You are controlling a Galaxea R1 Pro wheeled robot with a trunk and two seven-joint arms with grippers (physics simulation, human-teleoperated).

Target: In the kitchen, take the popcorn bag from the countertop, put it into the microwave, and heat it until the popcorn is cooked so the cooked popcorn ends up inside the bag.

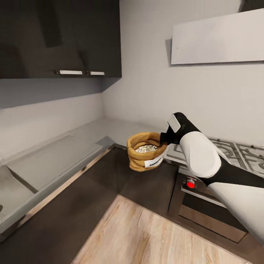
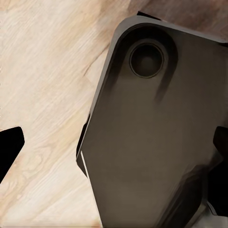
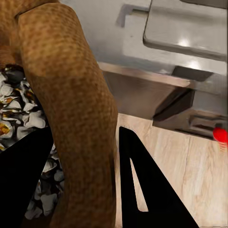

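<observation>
- The bag (image 1: 145, 156) is held in the air by the right end effector (image 1: 164, 138), in front of the inner corner of the desk (image 1: 55, 157), over dark cabinets and beside the stove (image 1: 234, 152).
- Its rolled rim (image 3: 71, 109) is clenched between the two dark fingers (image 3: 147, 185).
- Popcorn (image 1: 146, 148) is seen inside the bag.
- The left end effector (image 2: 114, 142) hangs over wooden floor (image 2: 42, 71); its state cannot be told.

- My right arm (image 1: 205, 157) reaches forward, raised.
- My right claw (image 3: 85, 156) is clamped on the rolled rim of the popcorn bag (image 1: 146, 151), one finger inside, one outside.
</observation>
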